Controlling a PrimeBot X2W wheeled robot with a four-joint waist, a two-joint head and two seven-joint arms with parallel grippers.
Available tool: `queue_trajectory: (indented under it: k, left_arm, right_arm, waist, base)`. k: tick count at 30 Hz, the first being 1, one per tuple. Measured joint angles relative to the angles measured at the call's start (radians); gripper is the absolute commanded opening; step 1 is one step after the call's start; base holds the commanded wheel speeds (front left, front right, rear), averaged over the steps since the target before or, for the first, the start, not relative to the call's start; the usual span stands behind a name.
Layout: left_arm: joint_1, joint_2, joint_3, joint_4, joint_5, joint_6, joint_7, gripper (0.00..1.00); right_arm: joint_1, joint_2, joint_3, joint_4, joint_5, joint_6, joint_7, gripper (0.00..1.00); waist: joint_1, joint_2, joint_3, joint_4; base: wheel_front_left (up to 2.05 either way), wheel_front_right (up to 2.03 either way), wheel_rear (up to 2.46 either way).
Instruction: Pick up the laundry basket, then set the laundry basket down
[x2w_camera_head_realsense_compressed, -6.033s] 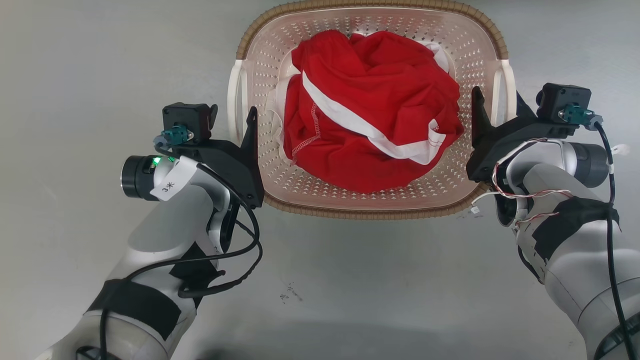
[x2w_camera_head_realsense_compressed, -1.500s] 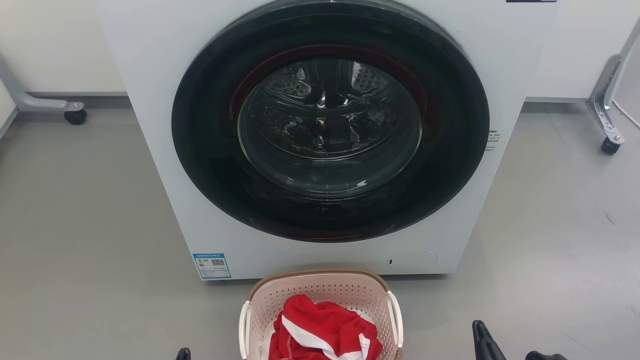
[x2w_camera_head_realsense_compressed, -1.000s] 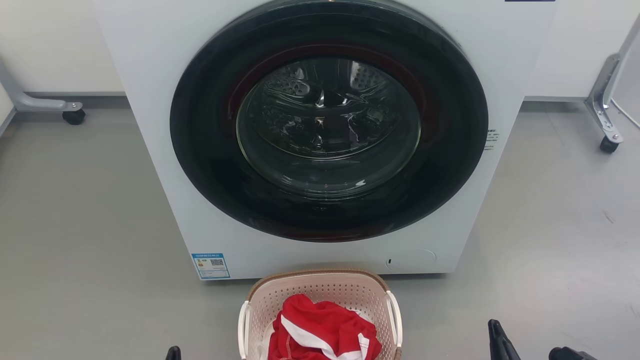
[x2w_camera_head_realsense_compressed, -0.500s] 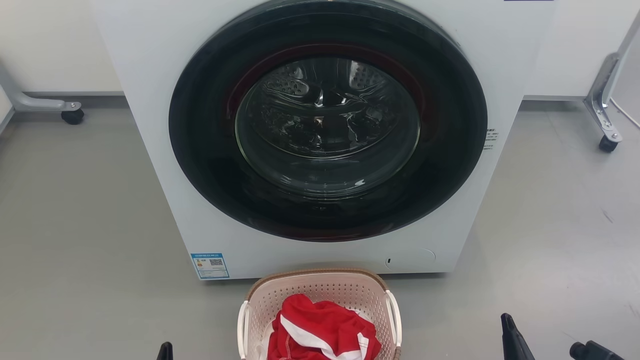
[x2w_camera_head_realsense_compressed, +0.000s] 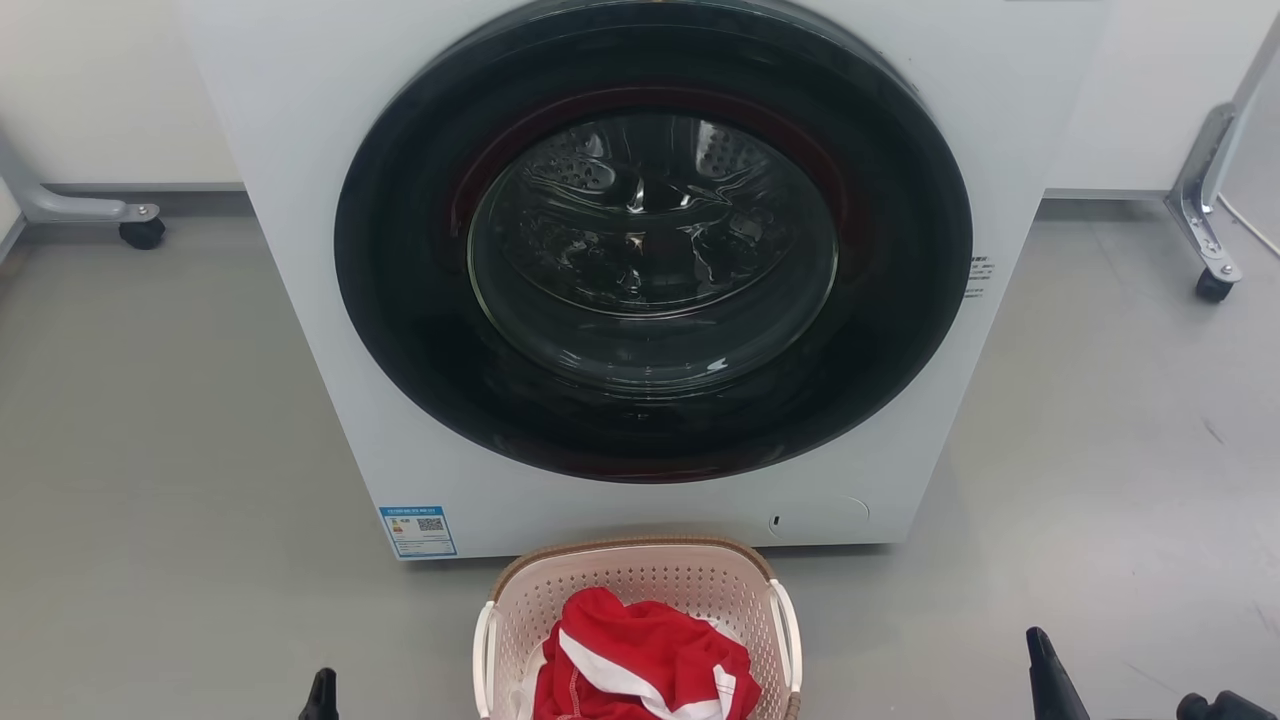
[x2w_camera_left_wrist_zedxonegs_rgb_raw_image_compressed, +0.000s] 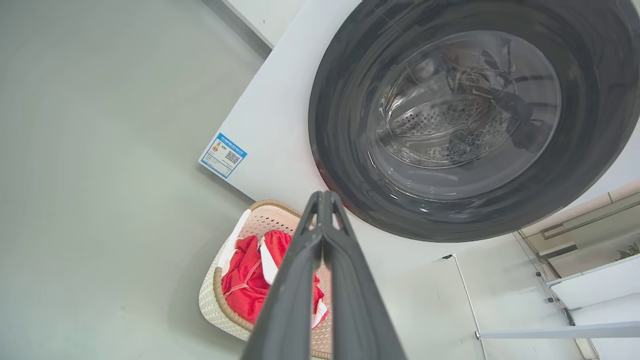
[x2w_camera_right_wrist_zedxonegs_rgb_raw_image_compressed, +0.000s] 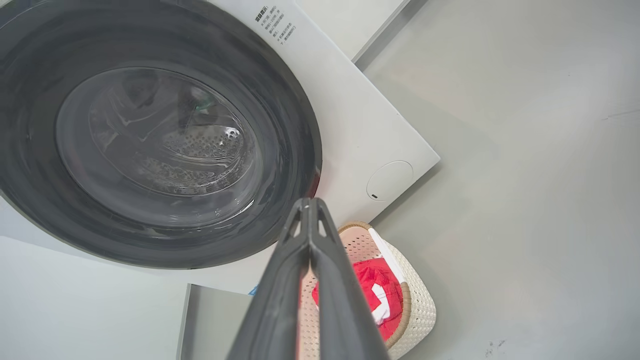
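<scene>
Seemingly finished: the laundry basket (x2w_camera_head_realsense_compressed: 640, 582) rests on the floor (x2w_camera_head_realsense_compressed: 150, 450) just before the washer (x2w_camera_head_realsense_compressed: 300, 300). Left gripper (x2w_camera_left_wrist_zedxonegs_rgb_raw_image_compressed: 324, 220) and right gripper (x2w_camera_right_wrist_zedxonegs_rgb_raw_image_compressed: 310, 225) flank it, fingers pressed together, empty; next, arms simply retreat

1. Our left gripper (x2w_camera_left_wrist_zedxonegs_rgb_raw_image_compressed: 324, 199) has its two fingers pressed together, the tips touching.
2. Our right gripper (x2w_camera_right_wrist_zedxonegs_rgb_raw_image_compressed: 309, 204) stands the same way, with the fingers meeting at the tip.
3. In the head view, our left fingertip (x2w_camera_head_realsense_compressed: 322, 692) pokes up at the bottom edge, lower left.
4. Our right finger (x2w_camera_head_realsense_compressed: 1042, 675) rises at the lower right, leaning slightly left, with a dark wrist part (x2w_camera_head_realsense_compressed: 1215, 706) near it at the corner.
</scene>
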Motion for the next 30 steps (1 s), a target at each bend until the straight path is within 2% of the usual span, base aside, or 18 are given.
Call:
queue_trajectory:
  k: [30]
  left_arm:
    - [-0.083, -0.024, 0.09, 0.06, -0.379, -0.076, 0.106, 0.0]
  right_arm:
    - [-0.027, 0.019, -0.142, 0.016, 0.357, 0.077, 0.105, 0.0]
  waist:
    - [0.0, 0.0, 0.003, -0.005]
  base:
    - [0.0, 0.0, 0.0]
